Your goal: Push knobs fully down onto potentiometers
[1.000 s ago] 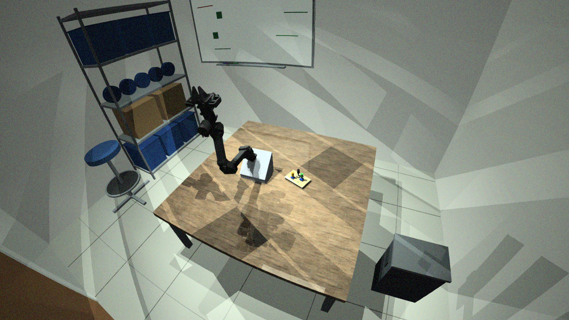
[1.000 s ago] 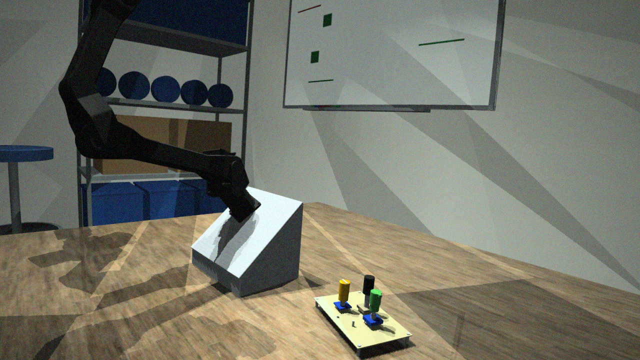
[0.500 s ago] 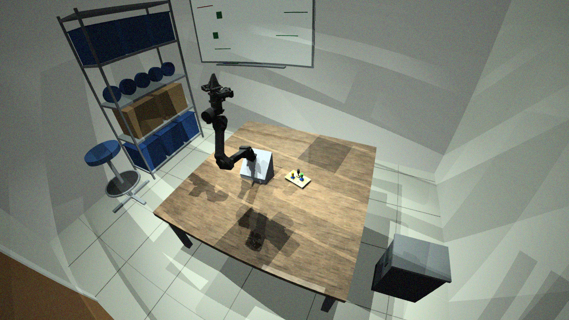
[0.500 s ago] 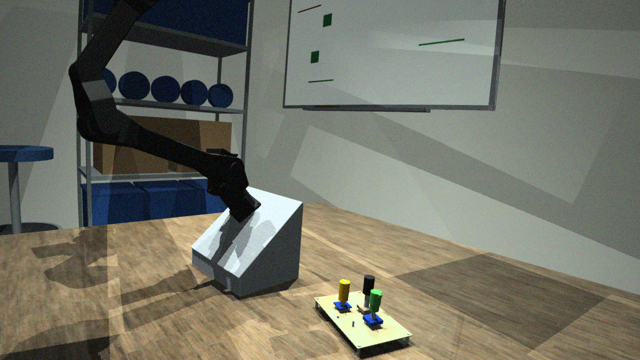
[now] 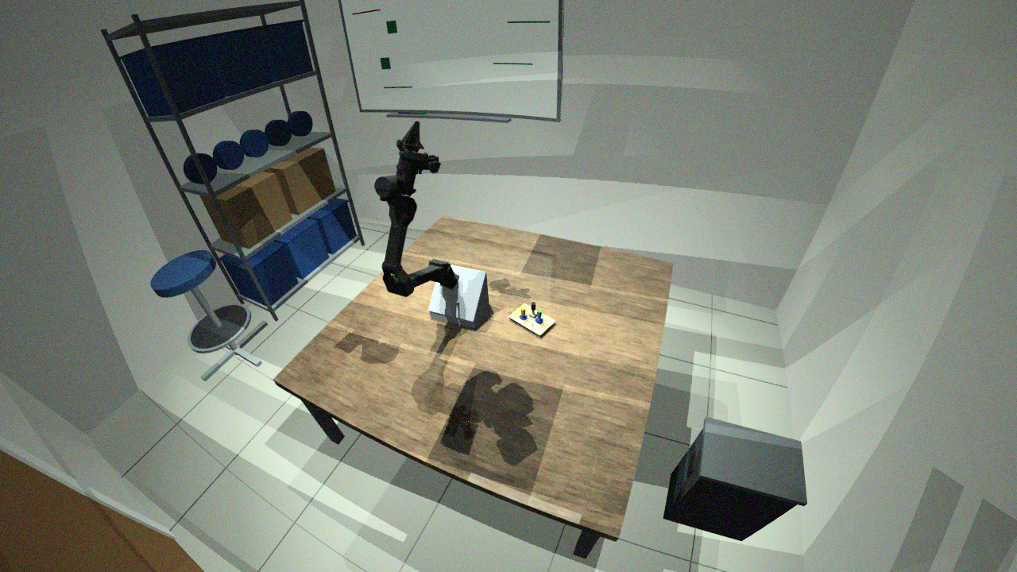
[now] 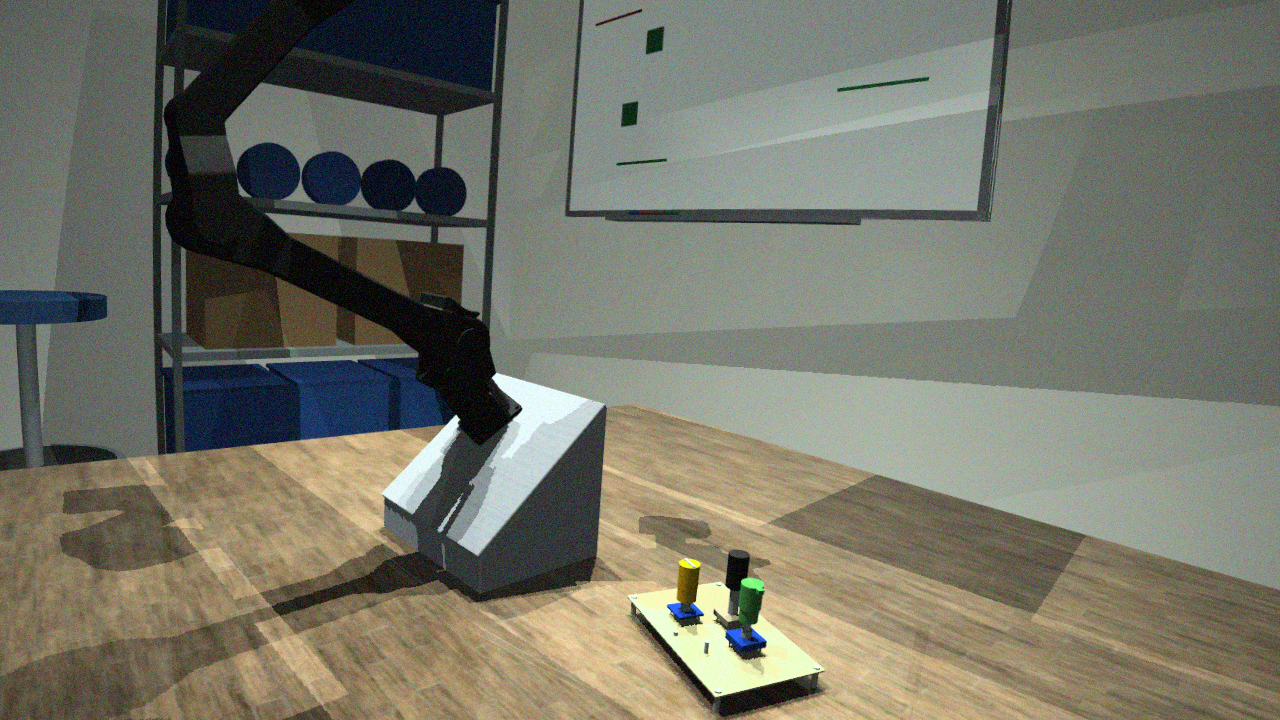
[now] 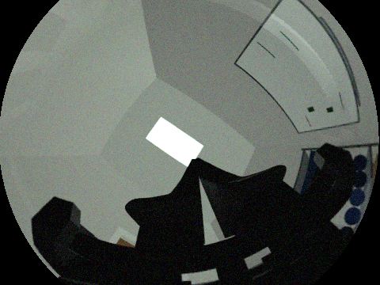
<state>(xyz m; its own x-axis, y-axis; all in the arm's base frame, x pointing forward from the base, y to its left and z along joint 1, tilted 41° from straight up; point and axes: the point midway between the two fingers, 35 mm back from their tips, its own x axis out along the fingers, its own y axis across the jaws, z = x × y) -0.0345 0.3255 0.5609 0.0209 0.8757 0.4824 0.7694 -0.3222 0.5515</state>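
With its jaws pressed together on nothing, the gripper (image 5: 412, 135) points up high above the bench (image 5: 604, 427), well apart from the circuit board (image 6: 760, 658) far below and ahead of it, whose yellow knob (image 6: 688, 580) and green knob (image 6: 750, 598) look unpushed.

arm (image 5: 395, 234): folded upward, left of centre in top view | gripper (image 5: 412, 134): fingers together, empty, pointing up
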